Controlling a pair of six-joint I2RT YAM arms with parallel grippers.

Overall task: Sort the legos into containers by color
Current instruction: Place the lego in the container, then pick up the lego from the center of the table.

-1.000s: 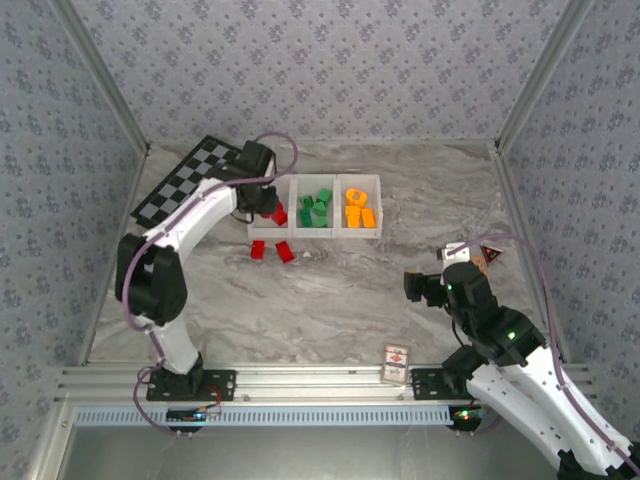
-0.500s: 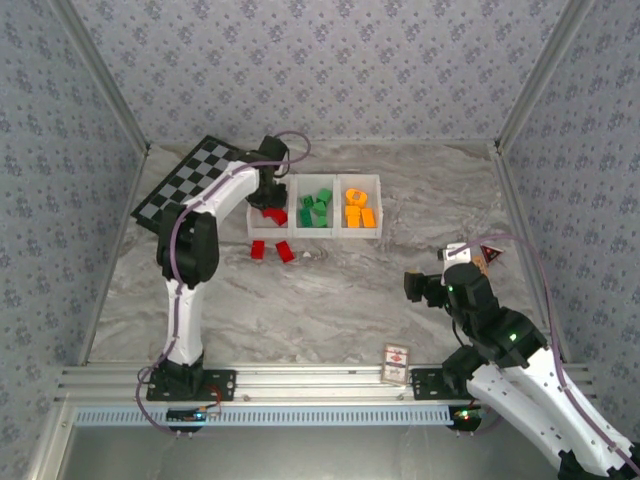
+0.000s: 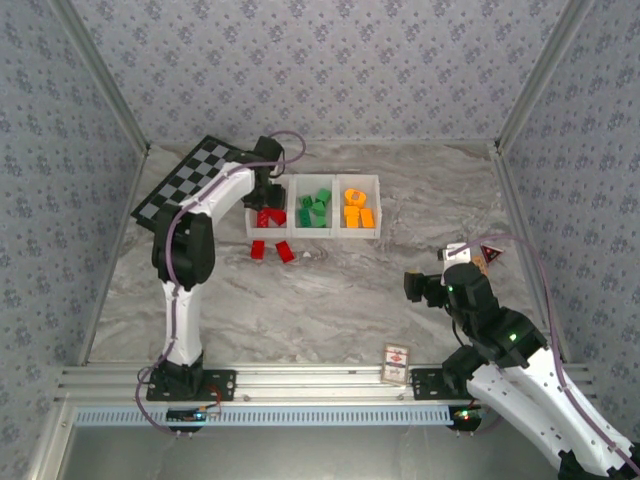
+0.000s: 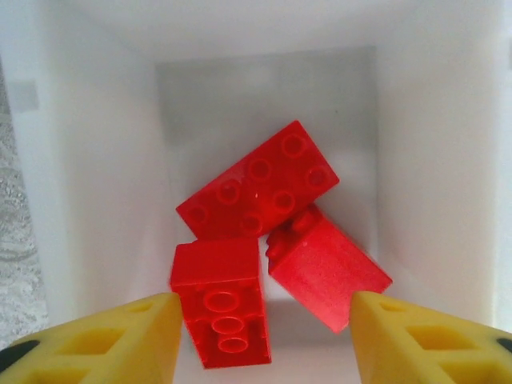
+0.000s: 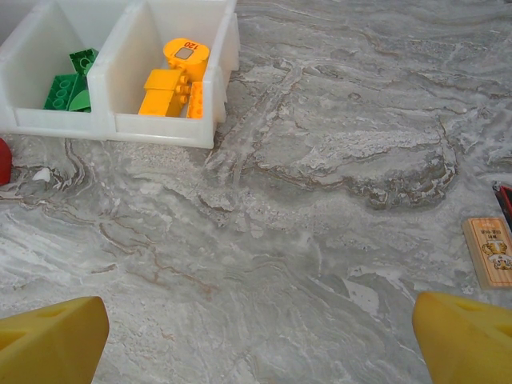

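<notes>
Red plastic bricks [image 4: 256, 184], three, lie in the leftmost white plastic bin [image 4: 432, 160]; the left pincer [image 4: 264, 340] hangs apart above them, the right pincer [image 5: 260, 336] spread over the grey marbled desk [image 5: 320, 200].

Grey marbled tabletop [image 3: 330, 300] enclosed by 3 blue-grey floral-patterned walls [image 3: 320, 70] with aluminium corner posts [image 3: 100, 75].

The left pincer [image 4: 264, 312] hangs spread (arm stretched far forward); the right pincer [image 5: 260, 316] gapes, arm folded.

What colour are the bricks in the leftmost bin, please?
The bricks are red; left wrist view.
</notes>
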